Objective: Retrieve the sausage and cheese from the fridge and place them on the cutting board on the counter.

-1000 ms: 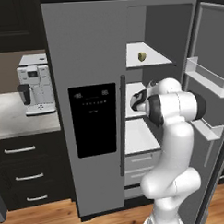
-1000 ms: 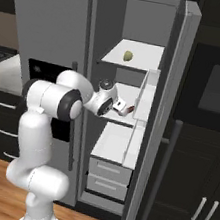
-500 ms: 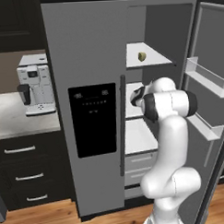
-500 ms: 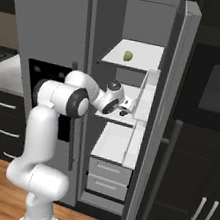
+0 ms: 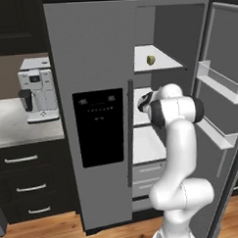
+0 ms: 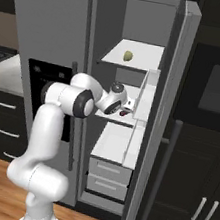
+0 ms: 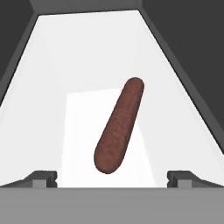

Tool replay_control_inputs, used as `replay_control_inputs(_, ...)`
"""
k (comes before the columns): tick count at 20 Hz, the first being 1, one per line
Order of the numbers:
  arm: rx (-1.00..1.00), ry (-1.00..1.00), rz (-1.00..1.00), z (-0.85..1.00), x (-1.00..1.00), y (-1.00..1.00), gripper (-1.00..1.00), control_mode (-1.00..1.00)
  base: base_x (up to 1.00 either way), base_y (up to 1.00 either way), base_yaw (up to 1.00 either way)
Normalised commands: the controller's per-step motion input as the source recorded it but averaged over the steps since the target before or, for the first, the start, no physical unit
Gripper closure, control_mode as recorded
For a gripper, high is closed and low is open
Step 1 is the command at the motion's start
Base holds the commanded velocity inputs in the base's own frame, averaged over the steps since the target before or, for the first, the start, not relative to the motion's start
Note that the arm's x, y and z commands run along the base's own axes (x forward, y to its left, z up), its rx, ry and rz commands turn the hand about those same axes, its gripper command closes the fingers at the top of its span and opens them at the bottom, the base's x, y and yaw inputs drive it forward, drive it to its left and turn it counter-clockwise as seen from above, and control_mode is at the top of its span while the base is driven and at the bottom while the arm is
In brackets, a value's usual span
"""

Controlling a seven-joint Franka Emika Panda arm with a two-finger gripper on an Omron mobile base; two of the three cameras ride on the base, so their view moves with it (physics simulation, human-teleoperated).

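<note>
The fridge (image 5: 94, 68) stands with its right door swung open. On its white middle shelf lies the sausage (image 7: 119, 127), reddish-brown and slanted, just ahead of my gripper (image 7: 112, 177). The gripper is open, with nothing between its fingertips (image 7: 41, 177). In the right base view the gripper (image 6: 125, 107) reaches in over that middle shelf. One shelf higher sits the cheese (image 5: 151, 60), a small yellowish chunk (image 6: 127, 56). The cutting board is out of view.
The open fridge door (image 5: 227, 87) with its white bins (image 5: 214, 77) stands close to the arm's right. White drawers (image 6: 108, 175) sit below the shelves. A coffee machine (image 5: 37, 90) stands on a plain grey top (image 5: 13, 130) to the left. Black cabinets (image 6: 197, 207) flank the right.
The arm has stretched further into the fridge, carrying the hand deeper over the middle shelf. The gripper has stayed open.
</note>
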Motion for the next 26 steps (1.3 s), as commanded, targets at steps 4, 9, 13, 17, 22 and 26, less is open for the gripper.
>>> replay_control_inputs(4,-0.04,0.0,0.0,-0.02,0.42,-0.06,-1.0,-1.0,0.0,0.0,0.0)
replay_control_inputs(9,-0.03,0.0,0.0,-0.1,0.34,-0.03,-1.0,-1.0,0.0,0.0,0.0)
replay_control_inputs(13,-0.01,0.0,0.0,-0.09,0.3,-0.01,-1.0,-1.0,0.0,0.0,0.0)
replay_control_inputs(17,0.0,0.0,0.0,-0.15,0.23,0.0,-1.0,-1.0,0.0,0.0,0.0)
replay_control_inputs(22,0.0,0.01,0.0,-0.18,0.17,0.0,-1.0,-1.0,0.0,0.0,0.0)
replay_control_inputs(26,-0.01,0.02,0.0,-0.26,0.07,-0.03,-1.0,-1.0,0.0,0.0,0.0)
